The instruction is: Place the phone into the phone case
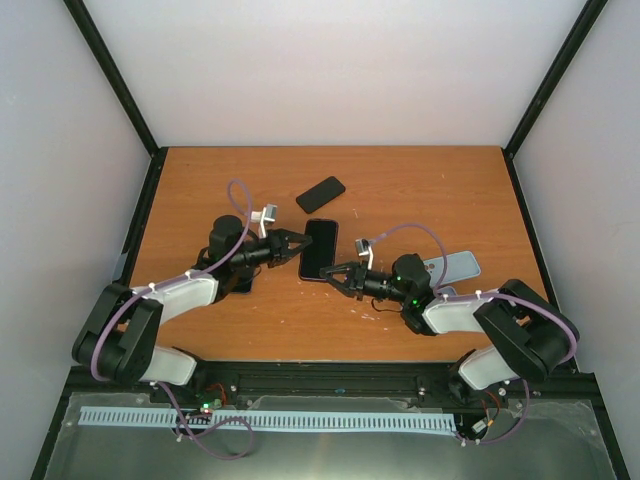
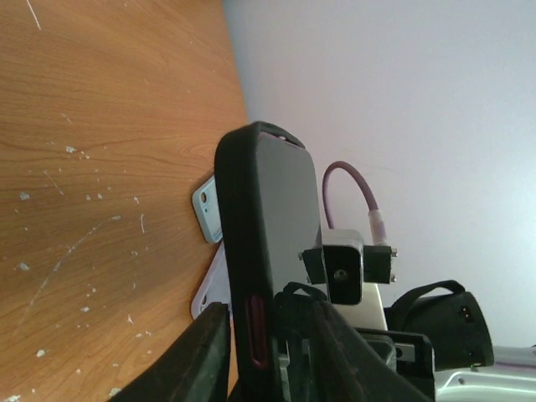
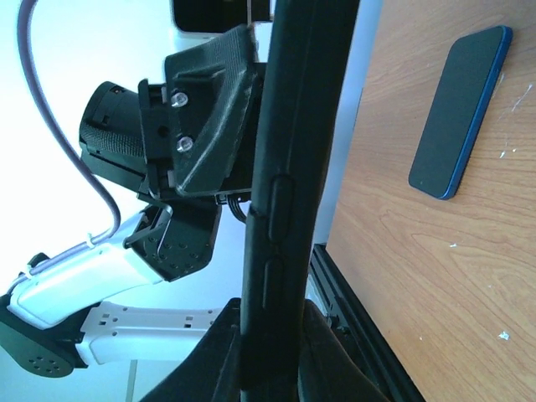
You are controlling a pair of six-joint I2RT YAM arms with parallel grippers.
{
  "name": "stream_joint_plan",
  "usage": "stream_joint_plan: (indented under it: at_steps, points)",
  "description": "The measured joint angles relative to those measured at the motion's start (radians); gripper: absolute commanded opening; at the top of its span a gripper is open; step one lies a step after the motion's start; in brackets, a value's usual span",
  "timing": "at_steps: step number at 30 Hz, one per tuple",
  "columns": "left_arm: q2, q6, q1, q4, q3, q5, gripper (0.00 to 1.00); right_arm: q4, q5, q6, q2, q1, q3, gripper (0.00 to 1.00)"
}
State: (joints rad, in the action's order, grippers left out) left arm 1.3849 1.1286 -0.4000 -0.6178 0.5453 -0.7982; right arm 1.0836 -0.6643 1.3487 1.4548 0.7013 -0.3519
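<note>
Both end effectors are at one black case (image 1: 320, 248). The left end effector (image 1: 300, 247) is open around its left long edge. In the left wrist view its fingers (image 2: 199, 356) sit on either side of the thick rim, with only the case between them. The right end effector (image 1: 335, 274) grips the near corner. In the right wrist view its fingers (image 3: 219, 356) close on the side that carries the buttons.

The case appears to be held well above the counter (image 1: 420, 190), in the middle of it. Its broad face is turned up and its long axis runs away from the arms, leaning slightly right. A raised rim frames a flat dark face, but I cannot tell whether anything sits inside it.

One phone (image 1: 320, 194), plain black, lies flat on the counter beyond the case and apart from it. Its long axis is diagonal, with the far end to the right.

Two pale pieces (image 1: 455, 266) lie by the right arm.
</note>
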Motion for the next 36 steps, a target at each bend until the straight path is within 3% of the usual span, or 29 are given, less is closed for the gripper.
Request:
stream_joint_plan:
  at_steps: [6, 12, 14, 20, 22, 30, 33, 36]
  points:
    - [-0.051, -0.039, 0.0, 0.025, -0.01, -0.036, 0.6, 0.004, 0.014, 0.001, 0.003, 0.0, -0.001, 0.03]
    - [-0.143, -0.05, 0.0, 0.07, -0.059, -0.079, 0.64, -0.011, 0.028, -0.014, 0.019, 0.0, -0.047, 0.03]
    - [-0.159, -0.055, 0.0, 0.093, -0.068, -0.088, 0.59, -0.011, 0.032, -0.018, 0.031, -0.001, -0.066, 0.03]
    - [-0.169, -0.078, 0.0, 0.159, -0.077, -0.096, 0.26, -0.012, 0.034, -0.023, 0.07, -0.002, -0.098, 0.03]
    - [-0.167, -0.087, 0.0, 0.18, -0.077, -0.093, 0.2, -0.011, 0.032, -0.024, 0.079, -0.002, -0.099, 0.03]
    - [-0.115, -0.114, 0.002, 0.238, -0.041, -0.09, 0.12, -0.012, 0.029, -0.036, 0.114, -0.019, -0.1, 0.1]
    - [-0.097, -0.117, 0.002, 0.238, -0.039, -0.09, 0.12, -0.01, 0.023, -0.035, 0.128, -0.026, -0.1, 0.19]
    - [-0.081, -0.126, 0.002, 0.24, -0.026, -0.089, 0.12, -0.023, 0.023, -0.046, 0.137, -0.032, -0.098, 0.37]
